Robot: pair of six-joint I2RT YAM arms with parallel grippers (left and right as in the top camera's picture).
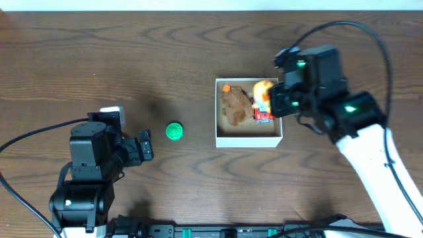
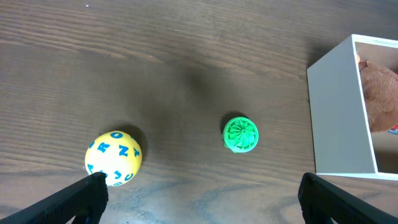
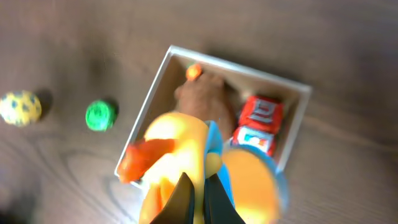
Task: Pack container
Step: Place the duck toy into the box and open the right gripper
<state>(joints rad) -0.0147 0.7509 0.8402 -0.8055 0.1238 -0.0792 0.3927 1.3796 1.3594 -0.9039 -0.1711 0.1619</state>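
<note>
- Container (image 1: 248, 140), overhead: sits on the wooden table (image 1: 198, 53), right of centre, with a brown plush (image 1: 236, 106) and a red toy (image 1: 263, 116) inside. The right gripper (image 1: 269, 98) is over its right side with a yellow toy (image 1: 263, 87).
- Left wrist: the left gripper (image 2: 199, 202) is spread wide and empty. A green round toy (image 2: 240, 134) and a lettered ball (image 2: 114, 157) lie ahead, with the container wall at right.
- Right wrist: blurred. The fingers clamp the yellow toy above the container.

We saw a dark wooden table (image 1: 198, 39) carrying the white container (image 1: 248, 140) right of centre, a green toy (image 1: 174, 131) to its left, and a yellow lettered ball (image 2: 114, 158) farther left.
</note>
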